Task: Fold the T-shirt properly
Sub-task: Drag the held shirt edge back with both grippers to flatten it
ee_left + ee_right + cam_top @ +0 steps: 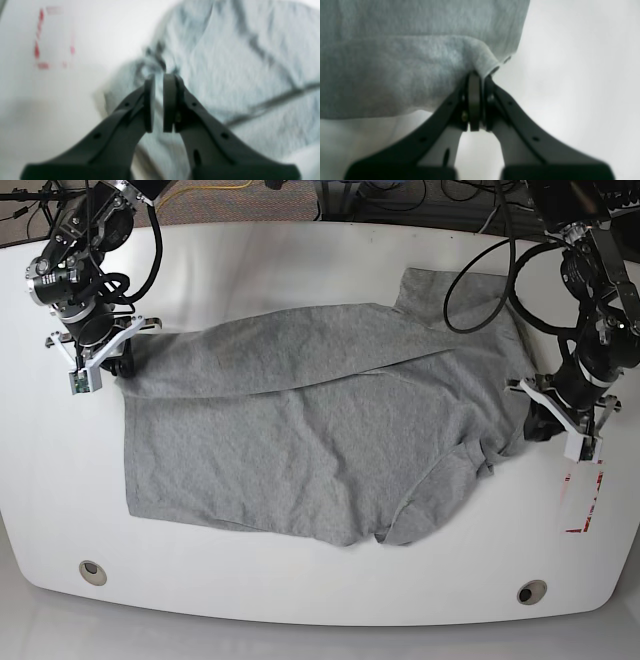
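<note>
The heather-grey T-shirt [300,440] lies spread across the white table [300,580], its far edge folded over toward the middle and one sleeve [430,500] bunched at the near right. My right gripper [122,365] is at the shirt's far-left corner; in the right wrist view the gripper [480,73] is shut on a pinched fold of the T-shirt [395,75]. My left gripper [530,425] is at the shirt's right edge. In the blurred left wrist view the gripper [158,76] stands nearly shut, with wrinkled T-shirt [225,62] cloth lying below its tips.
A red-marked rectangle [583,500] sits on the table just right of the left gripper, also seen as red marks [40,45]. Two round holes [92,572] [532,591] lie near the front edge. Cables [480,270] trail across the far right of the table.
</note>
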Available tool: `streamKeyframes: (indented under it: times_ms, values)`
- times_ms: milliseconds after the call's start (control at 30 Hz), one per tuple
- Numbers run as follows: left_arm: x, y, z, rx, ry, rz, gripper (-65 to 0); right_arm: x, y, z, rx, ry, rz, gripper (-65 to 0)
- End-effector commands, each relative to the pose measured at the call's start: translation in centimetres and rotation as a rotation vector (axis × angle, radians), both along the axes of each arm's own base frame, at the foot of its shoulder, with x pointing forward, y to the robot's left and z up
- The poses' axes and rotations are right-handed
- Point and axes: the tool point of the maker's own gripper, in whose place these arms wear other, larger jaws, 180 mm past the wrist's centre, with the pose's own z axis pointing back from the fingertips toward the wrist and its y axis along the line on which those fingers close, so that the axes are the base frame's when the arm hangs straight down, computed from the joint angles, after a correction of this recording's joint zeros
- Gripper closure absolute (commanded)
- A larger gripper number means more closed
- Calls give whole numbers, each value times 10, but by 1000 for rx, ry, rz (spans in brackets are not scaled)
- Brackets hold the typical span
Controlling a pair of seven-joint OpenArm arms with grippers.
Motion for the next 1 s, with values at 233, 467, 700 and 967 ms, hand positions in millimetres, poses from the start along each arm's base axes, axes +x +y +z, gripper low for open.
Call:
streamKeyframes:
  times_ms: [233,467,700,967]
  values:
    - [-52,26,-36,-41,109,133,-117,-16,6,-8,17,21,-3,-3]
    - [-86,41,-56,-44,185,201,-435,-39,8,-24,28,89,-5,-3]
    - [-101,45,-65,-39,223,215,-526,-50,9,-31,29,119,-6,-5]
    - [-113,37,-88,-93,286,229,-529,-55,9,-34,30,135,-4,-6]
